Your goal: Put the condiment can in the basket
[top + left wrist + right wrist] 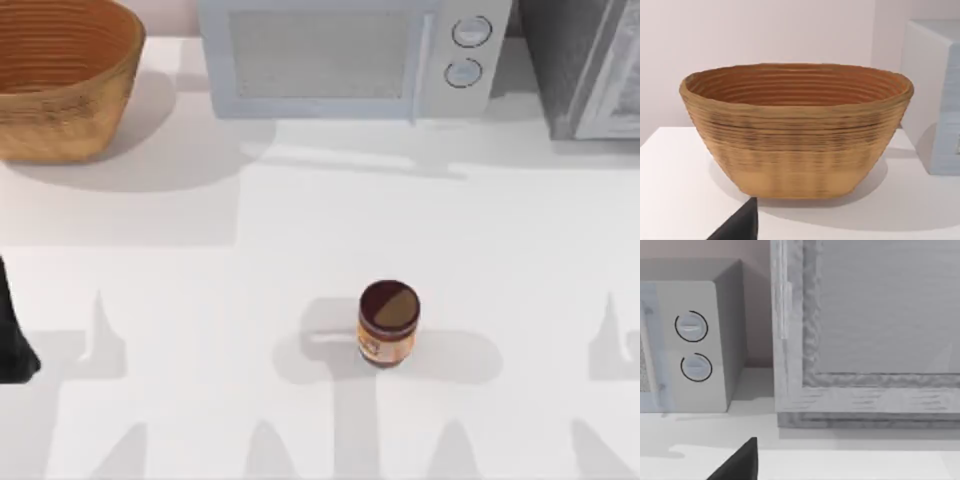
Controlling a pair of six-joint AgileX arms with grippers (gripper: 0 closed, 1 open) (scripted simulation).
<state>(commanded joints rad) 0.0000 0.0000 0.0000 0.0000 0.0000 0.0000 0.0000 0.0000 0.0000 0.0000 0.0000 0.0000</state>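
The condiment can (388, 322) stands upright near the middle of the white table, with a dark brown lid and an orange-and-white label. Nothing touches it. The basket (60, 100) sits at the far left corner, tan and ribbed; the left wrist view faces its side and wide rim (795, 107). A dark part of my left gripper (740, 227) shows low in that view, well short of the basket. My left arm (14, 335) is at the table's left edge, far from the can. A dark part of my right gripper (740, 462) shows in the right wrist view, facing the back right.
A white microwave (350, 55) with two round knobs stands at the back centre, right of the basket. A grey cabinet-like box (585, 65) stands at the back right. Open table surface (200, 300) lies between the can and the basket.
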